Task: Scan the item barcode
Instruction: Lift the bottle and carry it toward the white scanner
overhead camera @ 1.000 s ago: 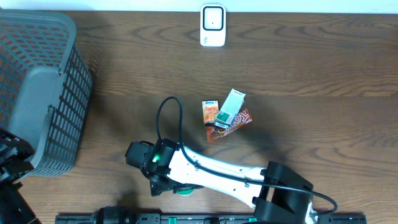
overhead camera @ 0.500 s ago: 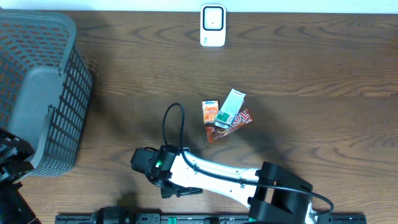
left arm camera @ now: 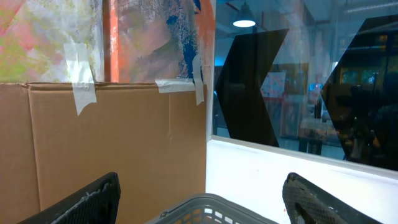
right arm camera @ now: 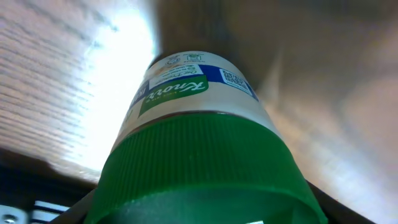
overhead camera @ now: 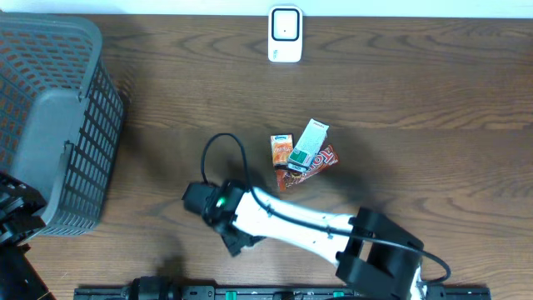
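A jar with a ribbed green lid (right arm camera: 199,168) and a white "Knorr" label (right arm camera: 177,90) fills the right wrist view. My right gripper (right arm camera: 205,208) is shut on its lid, with dark fingers (right arm camera: 71,208) at both lower corners of the frame. From overhead the right gripper (overhead camera: 236,240) sits near the table's front edge and the arm hides the jar. The white scanner (overhead camera: 285,34) stands at the back middle of the table. My left gripper (left arm camera: 202,180) is open with nothing in it, at the far left (overhead camera: 17,218).
A grey mesh basket (overhead camera: 50,125) fills the left side, and its rim (left arm camera: 211,208) lies under the left gripper. An orange packet (overhead camera: 281,151), a green-and-white box (overhead camera: 310,142) and a red wrapper (overhead camera: 316,165) lie together mid-table. A black cable (overhead camera: 221,150) loops above the right wrist.
My right gripper has closed on the jar and the wrist has turned and shifted. The green lid that showed under the arm from overhead is now hidden. The left arm has not moved.
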Available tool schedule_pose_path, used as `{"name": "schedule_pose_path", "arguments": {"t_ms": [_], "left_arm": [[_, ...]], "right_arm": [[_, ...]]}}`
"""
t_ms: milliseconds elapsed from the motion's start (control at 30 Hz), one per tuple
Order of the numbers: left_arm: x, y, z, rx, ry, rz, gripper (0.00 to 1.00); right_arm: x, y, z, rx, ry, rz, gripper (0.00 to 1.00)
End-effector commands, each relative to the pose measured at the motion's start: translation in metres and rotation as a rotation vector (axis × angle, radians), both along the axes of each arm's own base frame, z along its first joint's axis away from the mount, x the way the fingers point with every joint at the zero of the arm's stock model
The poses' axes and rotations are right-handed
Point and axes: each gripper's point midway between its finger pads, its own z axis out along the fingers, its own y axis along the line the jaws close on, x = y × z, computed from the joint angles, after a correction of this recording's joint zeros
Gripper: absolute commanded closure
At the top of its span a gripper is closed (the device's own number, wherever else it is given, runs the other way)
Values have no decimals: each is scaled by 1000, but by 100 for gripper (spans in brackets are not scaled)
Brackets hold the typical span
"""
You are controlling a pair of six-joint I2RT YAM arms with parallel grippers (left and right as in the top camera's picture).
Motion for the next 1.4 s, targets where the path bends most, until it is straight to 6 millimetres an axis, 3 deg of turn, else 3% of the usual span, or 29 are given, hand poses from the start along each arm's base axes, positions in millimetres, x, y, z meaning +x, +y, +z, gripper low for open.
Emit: {"name": "schedule_pose_path", "arguments": {"t_ms": [0,233,433,467,600,967,1367], "left_arm": [[-1,1,0,10,2,11,16],[-1,1,0,10,2,11,16],[-1,1,0,10,3,11,16],[-1,1,0,10,3,11,16],[0,1,-1,10,5,11,16],[1,1,-2,10,8,11,16],[1,1,-2,10,8,11,16]], "right_arm": [[28,-6,0,31,-25,264,46],[57,0,0,152,-24,525,40],[106,-10,3,42,-214,618,3],[114,-14,4,9,-246,629,1],[138,-30,12,-145,-357,657,1],[159,-60,28,-353,-448,653,1],[195,-66,40,-368,-588,502,1]]}}
